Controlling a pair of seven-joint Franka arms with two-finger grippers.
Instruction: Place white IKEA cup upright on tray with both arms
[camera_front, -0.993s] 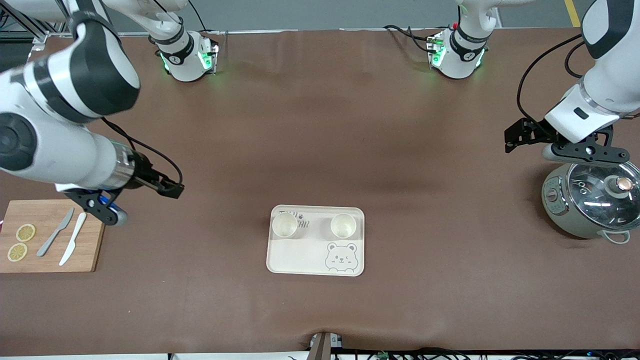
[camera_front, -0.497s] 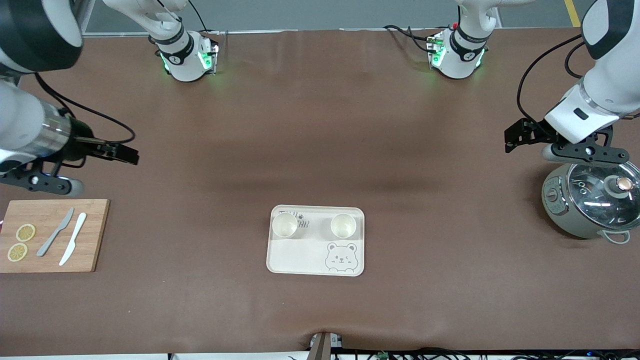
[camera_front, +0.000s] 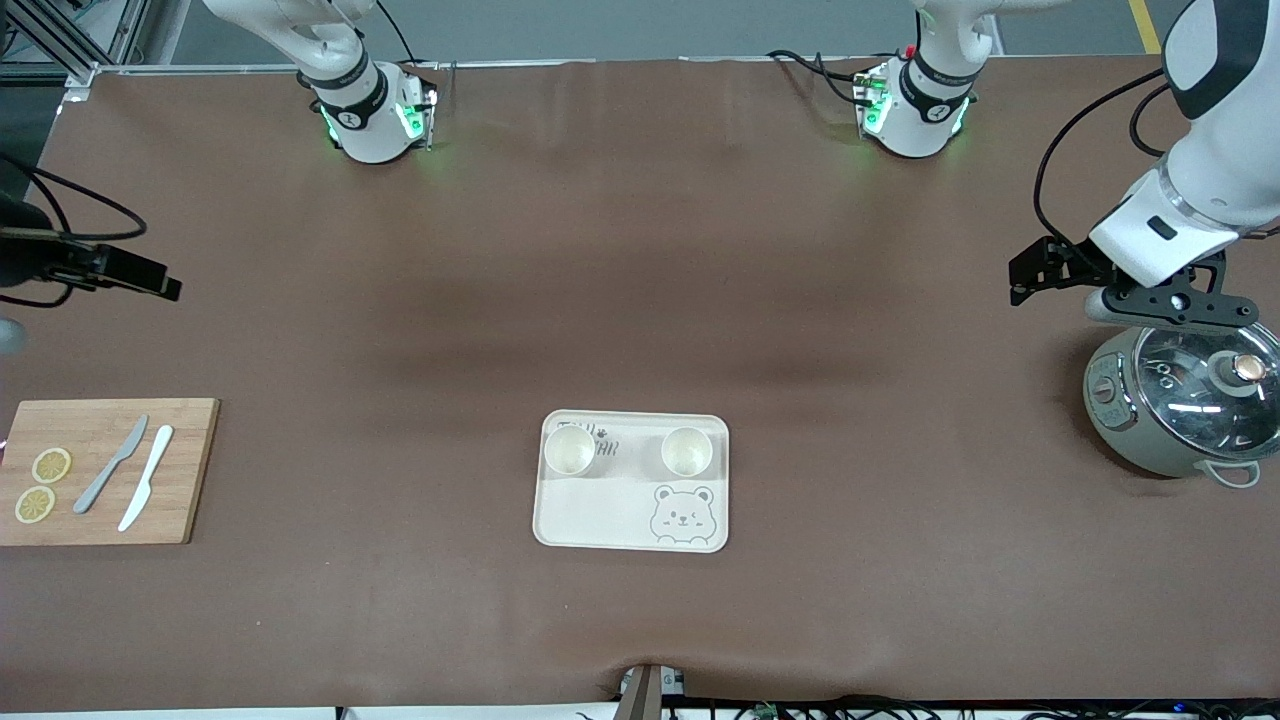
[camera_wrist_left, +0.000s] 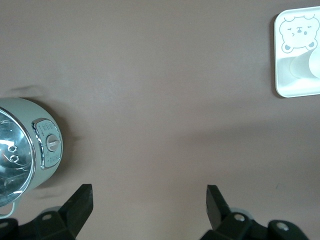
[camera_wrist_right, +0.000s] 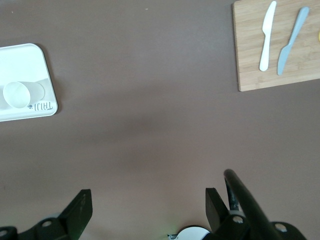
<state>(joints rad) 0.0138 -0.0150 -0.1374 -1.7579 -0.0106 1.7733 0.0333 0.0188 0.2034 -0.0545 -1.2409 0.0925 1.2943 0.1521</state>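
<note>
At the right arm's end of the table, the right gripper (camera_wrist_right: 145, 210) hangs over bare brown table cover (camera_front: 640, 300), its black fingers (camera_wrist_right: 80, 210) spread wide with nothing between them. Close by, nearer to the front camera, lies the rectangular wooden cutting board (camera_front: 100, 472) with two lemon slices (camera_front: 42, 484), a grey knife (camera_front: 111, 463) and a white knife (camera_front: 146, 476).

The flat cream rectangular tray with rounded corners and a grey bear drawing (camera_front: 631, 481) lies mid-table, well apart from both grippers, with open cover on every side of it. Two white cups stand upright on it, side by side along its edge farther from the front camera: one cup (camera_front: 569, 450) toward the right arm's end, the other cup (camera_front: 687, 451) toward the left arm's end.

The left gripper (camera_wrist_left: 150, 207) waits over bare cover just beside the pale green round cooker with a glass lid (camera_front: 1185, 400), its fingers (camera_wrist_left: 80, 205) also wide apart and empty. The cooker sits near the table's edge.
</note>
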